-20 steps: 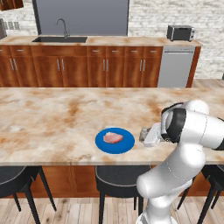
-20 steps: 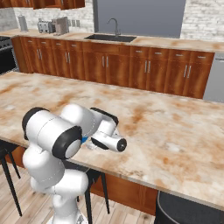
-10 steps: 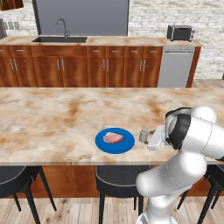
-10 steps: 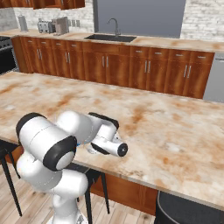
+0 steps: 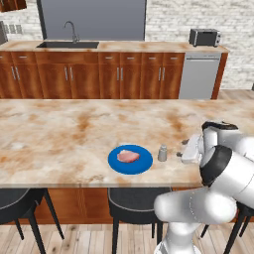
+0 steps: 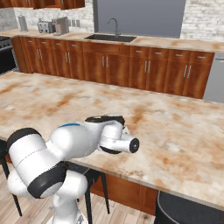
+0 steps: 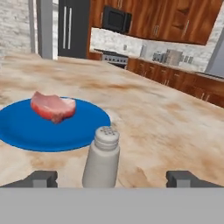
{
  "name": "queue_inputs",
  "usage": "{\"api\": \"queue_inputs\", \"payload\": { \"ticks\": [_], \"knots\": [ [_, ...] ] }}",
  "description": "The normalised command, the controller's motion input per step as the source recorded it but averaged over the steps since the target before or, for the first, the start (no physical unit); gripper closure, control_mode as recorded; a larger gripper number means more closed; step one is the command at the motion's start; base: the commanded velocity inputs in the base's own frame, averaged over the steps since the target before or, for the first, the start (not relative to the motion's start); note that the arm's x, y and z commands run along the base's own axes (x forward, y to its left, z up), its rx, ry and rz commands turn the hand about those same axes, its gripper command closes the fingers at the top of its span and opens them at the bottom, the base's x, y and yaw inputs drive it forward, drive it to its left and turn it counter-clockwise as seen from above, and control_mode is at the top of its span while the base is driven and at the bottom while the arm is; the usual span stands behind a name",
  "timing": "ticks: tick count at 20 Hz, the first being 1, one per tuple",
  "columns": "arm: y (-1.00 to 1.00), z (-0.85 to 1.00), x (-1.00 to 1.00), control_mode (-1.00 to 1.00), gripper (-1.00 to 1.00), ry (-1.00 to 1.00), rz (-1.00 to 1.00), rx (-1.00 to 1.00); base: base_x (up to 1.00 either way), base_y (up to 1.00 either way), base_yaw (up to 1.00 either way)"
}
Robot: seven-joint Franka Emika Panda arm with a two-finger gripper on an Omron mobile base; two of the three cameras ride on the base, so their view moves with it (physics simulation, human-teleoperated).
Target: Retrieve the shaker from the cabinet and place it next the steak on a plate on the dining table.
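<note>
- Shaker point(image 5: 162, 153) is standing upright on the dining table point(image 5: 59, 134), just off the right edge of the plate point(image 5: 130, 159), near the table's front edge.
- In the hand view the shaker point(image 7: 102, 158) is sitting on bare stone just beside the plate point(image 7: 48, 127) rim; can't tell if it's touching the rim.
- Steak point(image 5: 128, 156) is lying flat around the plate's middle, apart from the shaker; the hand view is showing the steak point(image 7: 53, 106) on the far part of the plate.
- Gripper point(image 7: 111, 178) is sitting low over the tabletop, pointing at the shaker, jaws spread wide, holding nothing.
- Shaker is standing free just ahead of the fingertips, touching neither.
- In the left base view the gripper point(image 5: 182, 150) is hovering to the shaker's right, near the front edge towards the table's right end.
</note>
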Motion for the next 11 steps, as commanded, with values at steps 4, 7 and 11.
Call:
{"api": "queue_inputs", "payload": {
  "ticks": [4,7,11],
  "knots": [
    [-0.18,0.97,-0.49,-1.0,-1.0,0.0,0.08,-0.14,0.0,0.0,0.0],
    [0.0,0.78,-0.99,-1.0,-1.0,0.01,0.07,-0.21,0.0,0.0,0.0],
    [0.03,0.53,-1.0,-1.0,-1.0,0.01,0.04,-0.21,0.0,0.0,0.0]
  ]
}}
